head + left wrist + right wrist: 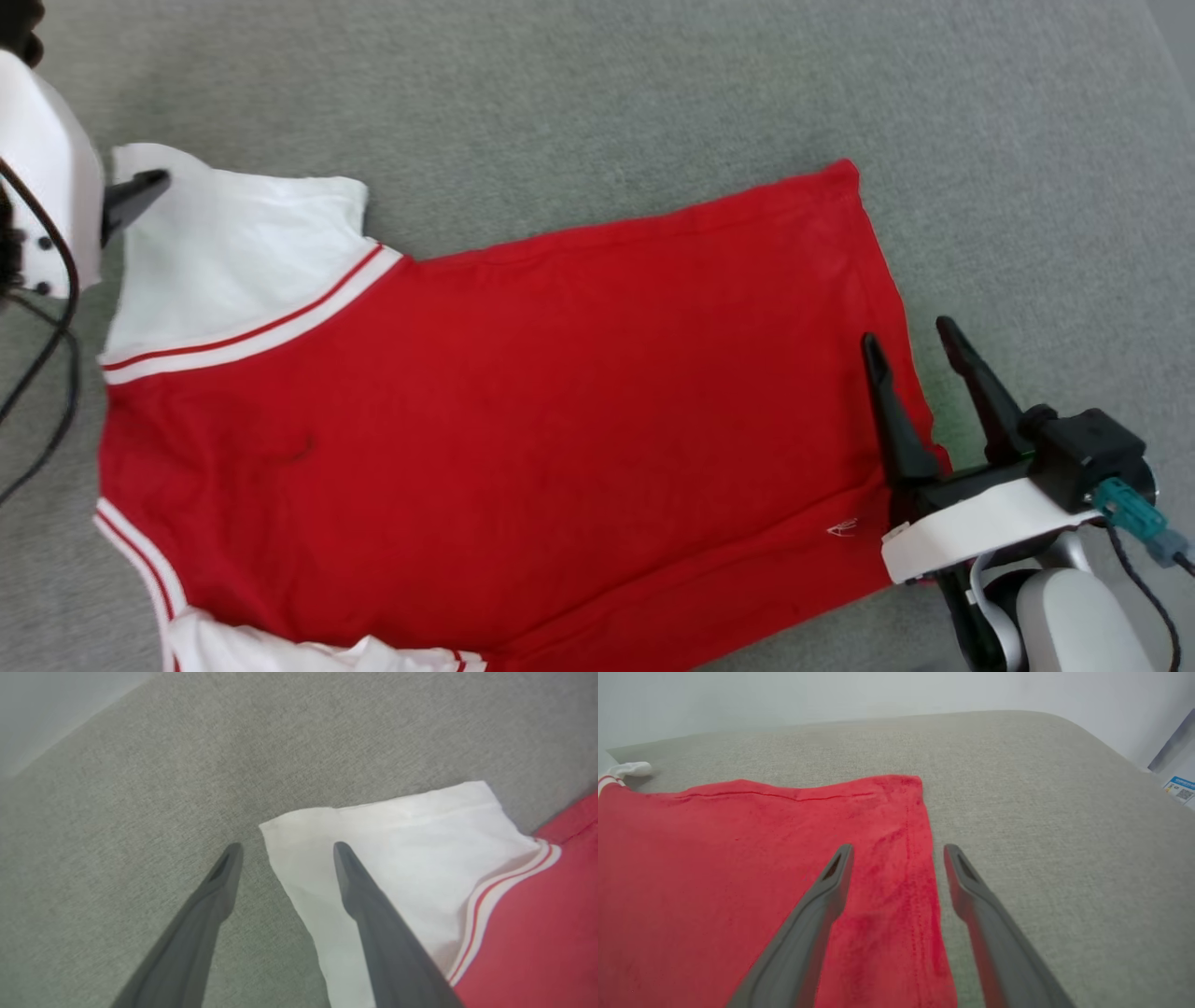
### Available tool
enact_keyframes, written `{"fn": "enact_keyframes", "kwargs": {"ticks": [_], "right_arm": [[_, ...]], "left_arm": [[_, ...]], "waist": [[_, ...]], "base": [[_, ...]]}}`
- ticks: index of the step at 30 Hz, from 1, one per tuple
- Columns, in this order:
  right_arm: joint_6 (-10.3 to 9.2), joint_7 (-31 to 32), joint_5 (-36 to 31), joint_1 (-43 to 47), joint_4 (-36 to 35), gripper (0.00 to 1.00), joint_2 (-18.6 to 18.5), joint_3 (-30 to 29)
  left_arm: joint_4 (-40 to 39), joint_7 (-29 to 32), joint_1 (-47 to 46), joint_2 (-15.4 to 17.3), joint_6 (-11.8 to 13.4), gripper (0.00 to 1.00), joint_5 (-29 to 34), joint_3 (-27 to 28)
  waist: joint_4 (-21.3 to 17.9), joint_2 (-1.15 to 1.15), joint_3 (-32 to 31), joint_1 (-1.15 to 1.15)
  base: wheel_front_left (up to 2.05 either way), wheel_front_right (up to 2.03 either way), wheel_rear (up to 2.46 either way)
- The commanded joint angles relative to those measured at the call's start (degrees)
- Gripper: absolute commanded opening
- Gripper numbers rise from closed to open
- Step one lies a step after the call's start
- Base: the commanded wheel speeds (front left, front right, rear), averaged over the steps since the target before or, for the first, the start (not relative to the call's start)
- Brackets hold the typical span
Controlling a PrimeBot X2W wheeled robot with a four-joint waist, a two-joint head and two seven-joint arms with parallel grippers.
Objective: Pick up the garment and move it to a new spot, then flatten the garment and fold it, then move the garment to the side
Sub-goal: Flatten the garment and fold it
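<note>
Garment (523,373) flattened on grey fabric (653,84), perhaps a bed; left end effector (287,847) at its sleeve (397,849), right end effector (899,848) at its hem (920,858), both agape; folding seems next, needing edges clamped.

Lying across the padded surface (653,93): garment (523,411), sleeves leftward, hem rightward. Above 1 sleeve's edge, left gripper (283,845); above the hem edge, right gripper (907,332).

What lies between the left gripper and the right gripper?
The garment, in the head view: its white sleeve starts at the left gripper and its red body runs across to the right gripper.
</note>
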Motion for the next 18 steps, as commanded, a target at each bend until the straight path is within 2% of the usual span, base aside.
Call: {"fn": "enact_keyframes", "kwargs": {"ticks": [1,4,6,10,11,12,13,18], "right_arm": [[-0.02,-0.4,-0.4,-0.7,0.6,1.0,0.3,0.2],[-0.02,-1.1,-0.3,-1.0,1.5,1.0,0.5,0.4],[-0.02,-1.4,0.0,-1.2,1.9,1.0,0.7,0.5],[-0.02,-0.3,1.8,-1.8,1.8,1.0,0.9,0.9],[-0.02,-0.2,1.8,-1.8,1.7,1.0,0.9,0.7],[-0.02,-0.1,1.8,-2.0,1.6,1.0,1.0,0.6],[-0.02,-0.1,1.6,-2.1,1.5,1.0,1.0,0.7],[-0.02,0.7,1.1,-2.1,1.2,1.0,1.0,0.2]], "left_arm": [[0.8,0.9,-1.1,0.9,0.3,1.0,0.5,-0.1],[2.3,2.9,-1.8,0.8,0.9,1.0,0.0,-0.3],[2.8,3.8,-2.3,2.0,0.6,1.0,1.1,-1.2],[3.7,5.6,-0.4,1.3,0.0,1.0,0.7,-4.0],[3.7,5.6,-0.2,1.2,-0.1,0.92,0.6,-4.3],[3.7,5.2,-0.1,0.9,-0.1,0.53,0.5,-4.5],[3.9,4.7,0.0,0.6,-0.2,0.0,0.4,-4.5],[4.2,1.9,-0.1,-0.5,-0.4,0.0,-0.1,-4.5]], "waist": [[-1.2,0.0,1.4,-0.01],[-1.9,0.0,2.4,-0.01],[-2.3,0.0,3.1,-0.01],[-2.5,0.0,4.2,-0.01],[-2.4,0.0,4.3,-0.01],[-2.3,0.0,4.3,-0.01],[-2.2,0.0,4.4,-0.01],[-1.2,0.0,3.7,-0.01]], "base": [[0.0,0.0,0.0],[0.0,0.0,0.0],[0.0,0.0,0.0],[0.0,0.0,0.0],[0.0,0.0,0.0],[0.0,0.0,0.0],[0.0,0.0,0.0],[0.0,0.0,0.0]]}}
